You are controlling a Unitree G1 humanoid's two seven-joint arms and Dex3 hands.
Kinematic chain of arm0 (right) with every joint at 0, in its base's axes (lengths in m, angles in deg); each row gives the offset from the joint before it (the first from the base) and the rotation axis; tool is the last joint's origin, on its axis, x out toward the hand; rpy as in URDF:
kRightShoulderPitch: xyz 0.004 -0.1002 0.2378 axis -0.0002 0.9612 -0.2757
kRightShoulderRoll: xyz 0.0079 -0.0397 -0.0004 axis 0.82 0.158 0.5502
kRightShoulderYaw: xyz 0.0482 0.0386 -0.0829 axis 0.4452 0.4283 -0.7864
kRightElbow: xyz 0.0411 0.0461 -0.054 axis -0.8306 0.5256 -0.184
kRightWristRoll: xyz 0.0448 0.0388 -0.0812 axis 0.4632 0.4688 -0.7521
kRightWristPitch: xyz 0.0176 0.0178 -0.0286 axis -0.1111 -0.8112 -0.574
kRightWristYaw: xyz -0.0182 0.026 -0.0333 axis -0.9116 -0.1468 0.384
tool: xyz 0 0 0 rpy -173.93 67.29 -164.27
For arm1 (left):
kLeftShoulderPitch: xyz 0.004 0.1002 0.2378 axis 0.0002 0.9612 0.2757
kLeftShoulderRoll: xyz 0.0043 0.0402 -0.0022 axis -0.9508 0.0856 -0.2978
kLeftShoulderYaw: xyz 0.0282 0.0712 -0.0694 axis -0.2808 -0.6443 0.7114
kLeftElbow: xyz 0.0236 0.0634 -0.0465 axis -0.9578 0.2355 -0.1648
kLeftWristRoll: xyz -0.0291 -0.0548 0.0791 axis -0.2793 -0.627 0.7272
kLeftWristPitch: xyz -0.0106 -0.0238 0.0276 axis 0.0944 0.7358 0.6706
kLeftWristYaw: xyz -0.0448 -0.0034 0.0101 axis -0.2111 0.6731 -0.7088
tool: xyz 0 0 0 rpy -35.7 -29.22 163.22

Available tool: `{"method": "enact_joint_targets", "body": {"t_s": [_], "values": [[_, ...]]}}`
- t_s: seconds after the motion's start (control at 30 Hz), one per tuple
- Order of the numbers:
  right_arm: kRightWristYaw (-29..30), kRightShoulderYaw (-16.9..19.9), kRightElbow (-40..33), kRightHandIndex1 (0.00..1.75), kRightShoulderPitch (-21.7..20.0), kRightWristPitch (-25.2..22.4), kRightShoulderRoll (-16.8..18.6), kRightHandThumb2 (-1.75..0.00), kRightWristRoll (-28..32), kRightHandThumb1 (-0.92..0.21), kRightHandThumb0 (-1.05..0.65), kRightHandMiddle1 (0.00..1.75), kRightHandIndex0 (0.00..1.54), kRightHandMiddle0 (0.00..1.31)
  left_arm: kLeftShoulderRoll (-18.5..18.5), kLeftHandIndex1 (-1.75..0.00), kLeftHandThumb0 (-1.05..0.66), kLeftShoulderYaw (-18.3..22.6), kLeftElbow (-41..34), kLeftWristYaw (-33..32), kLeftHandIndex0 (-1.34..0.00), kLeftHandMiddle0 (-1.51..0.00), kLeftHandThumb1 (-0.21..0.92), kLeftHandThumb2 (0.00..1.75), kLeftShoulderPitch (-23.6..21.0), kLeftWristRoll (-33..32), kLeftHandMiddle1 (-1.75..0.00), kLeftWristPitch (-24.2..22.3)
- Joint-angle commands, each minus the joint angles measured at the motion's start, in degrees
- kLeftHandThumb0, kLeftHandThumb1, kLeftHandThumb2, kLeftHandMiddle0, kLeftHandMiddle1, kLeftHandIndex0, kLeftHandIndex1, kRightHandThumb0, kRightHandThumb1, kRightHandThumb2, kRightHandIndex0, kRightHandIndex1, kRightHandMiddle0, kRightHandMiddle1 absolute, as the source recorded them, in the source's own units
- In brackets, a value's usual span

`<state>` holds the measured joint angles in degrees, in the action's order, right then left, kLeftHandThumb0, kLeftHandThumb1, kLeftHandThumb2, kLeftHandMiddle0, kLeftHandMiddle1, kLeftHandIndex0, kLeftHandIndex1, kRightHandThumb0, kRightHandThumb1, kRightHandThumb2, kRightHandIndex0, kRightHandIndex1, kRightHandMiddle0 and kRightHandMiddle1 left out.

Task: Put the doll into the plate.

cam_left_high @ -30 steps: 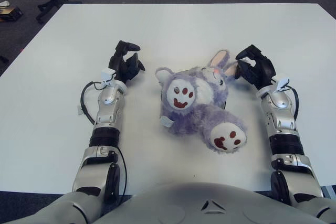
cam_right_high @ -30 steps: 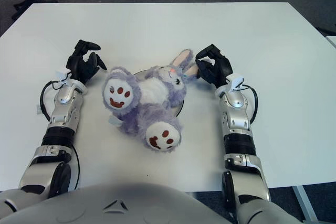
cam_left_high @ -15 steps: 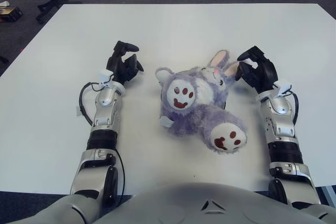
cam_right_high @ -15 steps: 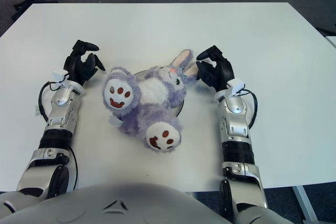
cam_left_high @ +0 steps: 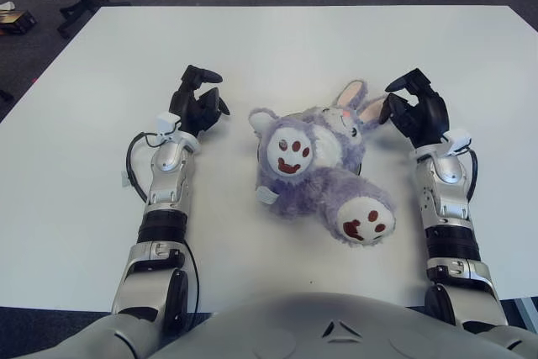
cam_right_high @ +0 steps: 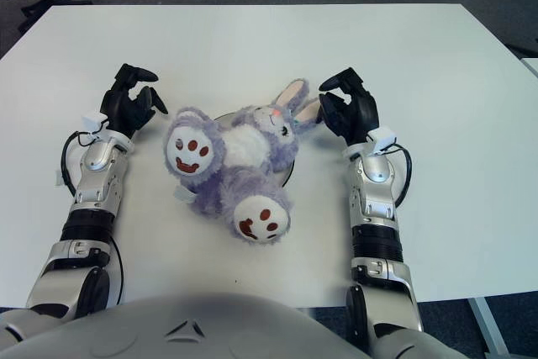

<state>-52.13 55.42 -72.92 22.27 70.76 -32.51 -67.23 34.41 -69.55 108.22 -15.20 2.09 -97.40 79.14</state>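
Two loosely curled, empty hands, left hand [cam_left_high: 199,105] and right hand [cam_left_high: 418,113], flank doll [cam_left_high: 318,166] on white table [cam_left_high: 277,48].

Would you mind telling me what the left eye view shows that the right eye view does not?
Only the left eye view shows a small box on the floor at far left. Only the right eye view shows more of the dark plate rim and the floor past the table's right edge. Both show the purple doll on the white table, the left hand and the right hand beside it, empty.
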Motion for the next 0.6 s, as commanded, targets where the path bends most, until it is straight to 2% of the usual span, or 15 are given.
{"method": "enact_joint_targets", "body": {"t_s": [0.0, 0.13, 0.3, 0.57], "values": [[-0.03, 0.24, 1.05, 1.75, -0.57, 1.12, 0.46, -0.45, 0.61, -0.90, -0.35, 1.66, 0.93, 0.30, 0.48, -1.72, -0.35, -0.20, 0.73, 0.25, -0.27, -0.87, 0.86, 0.57, 2.38, -0.23, -1.75, -0.49], [0.10, 0.19, 1.30, 1.75, -0.65, 1.48, 0.50, -0.47, 0.50, -0.90, -0.35, 1.68, 0.92, 0.29, 0.46, -1.72, -0.35, -0.21, 0.64, 0.26, -0.27, -0.88, 0.86, 0.57, 2.41, -0.25, -1.75, -0.57], [1.88, -0.08, 1.52, 1.75, -0.84, 2.53, 0.95, -0.62, -0.93, -0.83, -0.36, 1.73, 0.90, 0.27, 0.47, -1.73, -0.35, -0.22, 0.28, 0.49, -0.27, -0.88, 0.86, 0.58, 2.63, -0.47, -1.75, -0.60], [3.29, -0.36, 1.03, 1.75, -0.76, 2.02, 1.16, -0.71, -1.49, -0.77, -0.37, 1.75, 0.95, 0.29, 0.48, -1.73, -0.35, -0.27, -1.17, 0.82, -0.27, -0.89, 0.85, 0.58, 3.37, -1.03, -1.75, -1.63]]}}
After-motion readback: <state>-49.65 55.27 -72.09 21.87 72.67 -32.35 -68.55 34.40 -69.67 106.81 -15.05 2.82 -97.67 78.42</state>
